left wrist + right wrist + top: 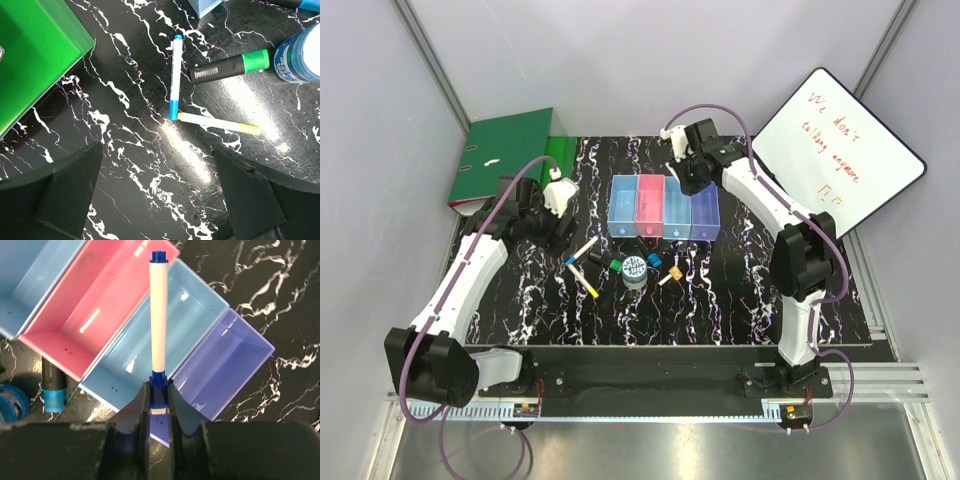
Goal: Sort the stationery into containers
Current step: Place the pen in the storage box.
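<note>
My right gripper [159,395] is nearly shut, pinching a white marker [158,315] by its blue end. The rest sticks straight out ahead of my fingers, blue tip farthest away. I'm up over the containers [664,208], at their far ends.

Under the marker is mostly the blue bin [192,310], w/ the pink bin [100,295] on one side & the purple bin [227,360] on the other.

Key thing: the marker's long axis is skewed vs the bins' length. Bins run diagonally across my wrist view and the marker doesn't, so its far tip looks to sit abt over the pink/blue wall. Can't tell height above the rims. I reckon it needs a wrist twist to line up w/ the blue bin before letting go. Dropped as is, it prob lands across a wall.

My left gripper [160,195] is wide open w/ nothing in it, hovering over the table [125,150]. A blue-ended marker [175,77] & a yellow-ended marker [219,123] lie just ahead of it, ends nearly touching in an L. The left arm is clearly nearer those.
</note>
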You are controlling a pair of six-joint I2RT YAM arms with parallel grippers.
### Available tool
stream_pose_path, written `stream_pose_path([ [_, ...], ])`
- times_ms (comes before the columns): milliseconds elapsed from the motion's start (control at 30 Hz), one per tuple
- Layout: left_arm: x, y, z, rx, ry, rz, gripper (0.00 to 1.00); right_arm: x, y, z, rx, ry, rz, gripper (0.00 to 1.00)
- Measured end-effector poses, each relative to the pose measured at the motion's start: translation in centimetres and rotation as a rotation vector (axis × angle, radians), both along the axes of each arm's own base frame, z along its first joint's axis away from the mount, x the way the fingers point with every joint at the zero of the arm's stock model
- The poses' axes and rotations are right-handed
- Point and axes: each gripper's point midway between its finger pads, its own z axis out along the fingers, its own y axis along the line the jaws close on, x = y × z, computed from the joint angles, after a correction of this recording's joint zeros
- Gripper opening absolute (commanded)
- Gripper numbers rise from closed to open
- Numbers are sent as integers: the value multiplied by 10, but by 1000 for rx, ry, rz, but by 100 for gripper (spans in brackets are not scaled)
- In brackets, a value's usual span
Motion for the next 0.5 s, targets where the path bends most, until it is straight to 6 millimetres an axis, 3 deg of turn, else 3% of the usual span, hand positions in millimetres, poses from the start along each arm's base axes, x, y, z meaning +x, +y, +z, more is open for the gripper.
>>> stream_pose_path([
  [267, 1, 0, -7, 4, 25, 0, 99, 6, -8, -3, 72, 30, -143, 0],
  [500, 1, -1, -11, 7, 37, -4, 99, -8, -32, -44, 68, 146, -252, 0],
])
